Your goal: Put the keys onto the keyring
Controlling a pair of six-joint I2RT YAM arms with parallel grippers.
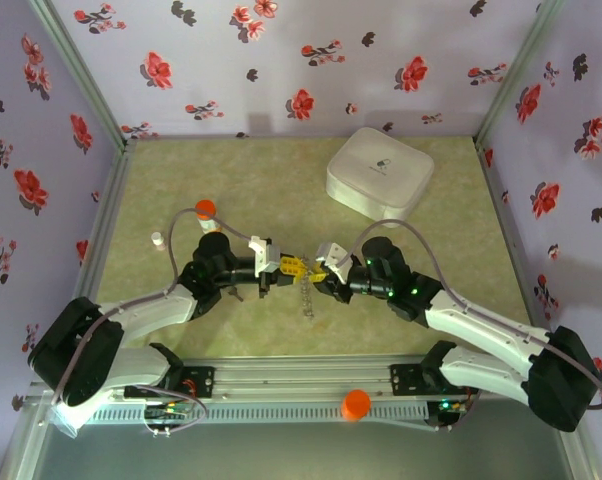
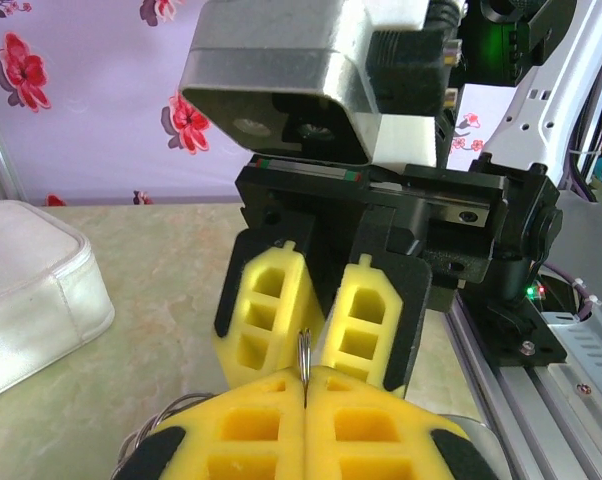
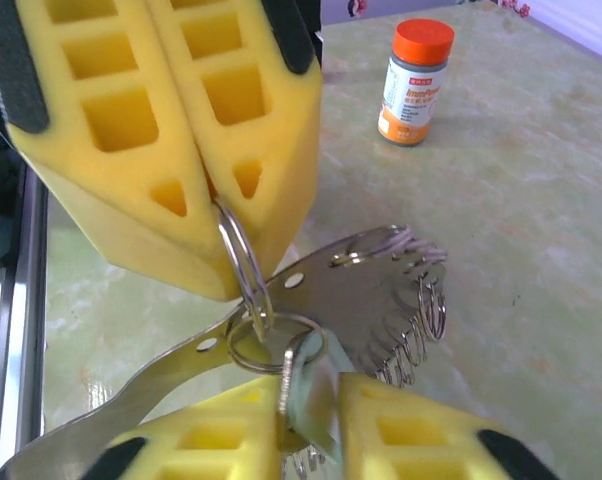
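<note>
The counter [image 1: 281, 170] was a pale green, marbled surface. A white rounded-square box [image 1: 379, 175] sat toward its far right. An orange-capped bottle [image 1: 206, 212] stood upright on the left, well apart from the box, with a small white item [image 1: 158, 240] near it.

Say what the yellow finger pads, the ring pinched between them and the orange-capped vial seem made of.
The finger pads are matte yellow with moulded square pockets, likely foam or soft plastic. The ring is thin, bright double wire, probably steel. The vial has a white labelled body and a glossy orange cap, probably plastic.
</note>
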